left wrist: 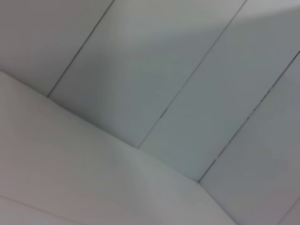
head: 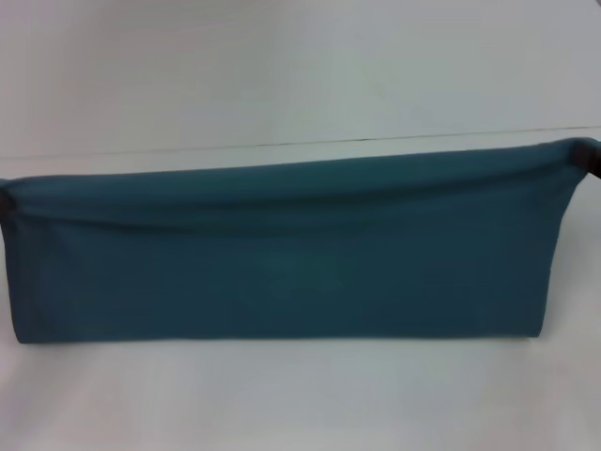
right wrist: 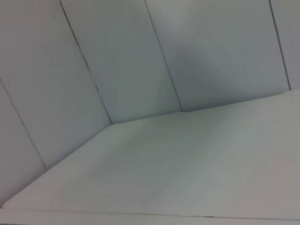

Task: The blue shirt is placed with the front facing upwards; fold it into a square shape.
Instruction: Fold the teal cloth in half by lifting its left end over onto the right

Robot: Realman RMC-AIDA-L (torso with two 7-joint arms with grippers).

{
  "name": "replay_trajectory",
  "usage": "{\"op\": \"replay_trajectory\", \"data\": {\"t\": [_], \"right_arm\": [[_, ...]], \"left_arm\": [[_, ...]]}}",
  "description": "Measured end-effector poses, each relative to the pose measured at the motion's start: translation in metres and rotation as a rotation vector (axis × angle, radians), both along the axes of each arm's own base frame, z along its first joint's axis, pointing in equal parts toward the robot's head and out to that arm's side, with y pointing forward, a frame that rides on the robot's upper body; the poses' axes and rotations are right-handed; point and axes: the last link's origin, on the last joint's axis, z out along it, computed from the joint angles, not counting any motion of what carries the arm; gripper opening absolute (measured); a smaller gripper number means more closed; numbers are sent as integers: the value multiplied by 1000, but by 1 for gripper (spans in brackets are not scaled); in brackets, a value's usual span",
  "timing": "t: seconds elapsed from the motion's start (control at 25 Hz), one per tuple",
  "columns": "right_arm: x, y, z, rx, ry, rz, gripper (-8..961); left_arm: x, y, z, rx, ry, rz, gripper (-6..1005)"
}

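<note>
Shirt hangs stretched between left gripper and right gripper | both grips holding | risk: uneven lowering skews fold.

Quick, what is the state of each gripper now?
Left gripper: at the blue shirt's upper left corner, apparently holding it up.
Right gripper: at the upper right corner, apparently holding it too.

The blue shirt hangs stretched above the white table, plain teal side showing.
</note>
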Motion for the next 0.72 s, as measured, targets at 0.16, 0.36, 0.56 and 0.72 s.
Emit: {"op": "replay_trajectory", "data": {"t": [0.16, 0.36, 0.56, 0.72], "right_arm": [[-1, 12, -9, 5, -4, -27, 55], [0, 28, -26, 15, -33, -71, 56], [3, 43, -44, 23, -84, -121, 56], [4, 51, -57, 30, -132, -135, 56]], "left_arm": [[1, 12, -2, 7, 15, 34, 151], [0, 28, -14, 11, 58, 105, 161], [2, 41, -30, -4, 108, 161, 170], [6, 52, -40, -11, 143, 194, 177]]}}
